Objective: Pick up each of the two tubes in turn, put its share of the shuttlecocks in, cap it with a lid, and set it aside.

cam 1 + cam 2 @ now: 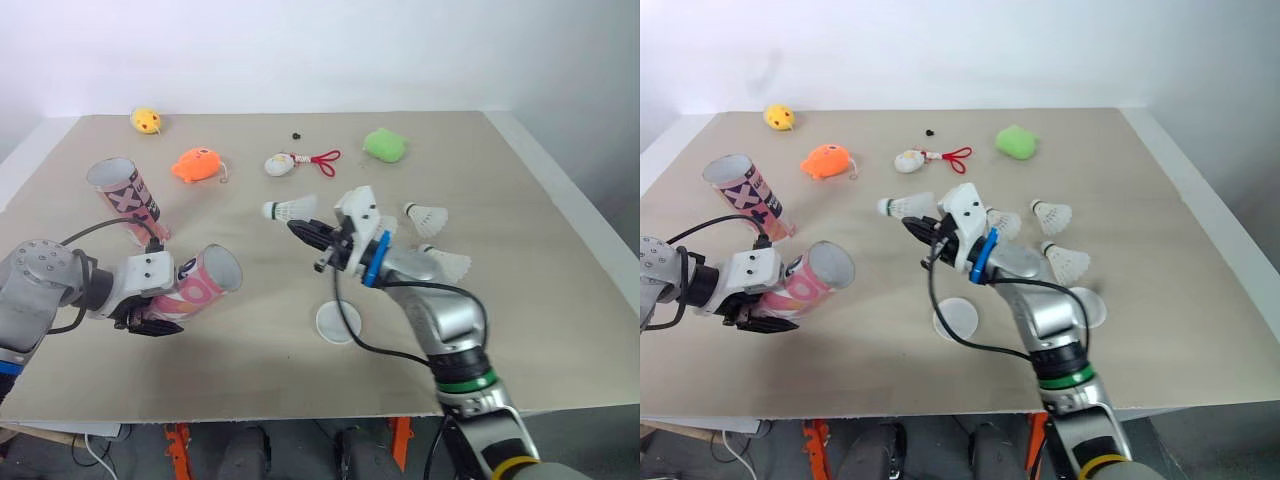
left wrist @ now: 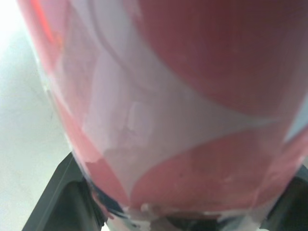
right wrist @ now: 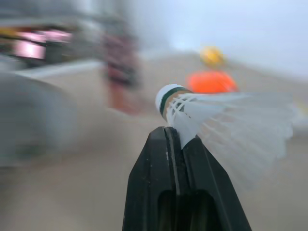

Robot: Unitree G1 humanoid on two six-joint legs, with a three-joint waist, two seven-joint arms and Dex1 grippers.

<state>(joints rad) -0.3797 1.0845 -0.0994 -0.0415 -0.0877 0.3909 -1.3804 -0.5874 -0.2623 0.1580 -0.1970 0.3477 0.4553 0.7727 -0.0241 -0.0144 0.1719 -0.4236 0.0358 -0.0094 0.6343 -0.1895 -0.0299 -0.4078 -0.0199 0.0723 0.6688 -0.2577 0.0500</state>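
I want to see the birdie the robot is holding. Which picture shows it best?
The right wrist view: the shuttlecock is close up, its feathers pinched in the right gripper. Both eye views show it small.

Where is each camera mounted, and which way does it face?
Left eye view: on the head, facing forward and down over the table; both arms show, left gripper holding the pink tube, right gripper pinching a shuttlecock.
Right eye view: the head camera's other eye; same scene.
Left wrist view: on the left wrist, facing the pink tube between its fingers.
Right wrist view: on the right wrist, looking along its shut fingers past the shuttlecock.
Shared: the shuttlecock, in eye and right wrist views.
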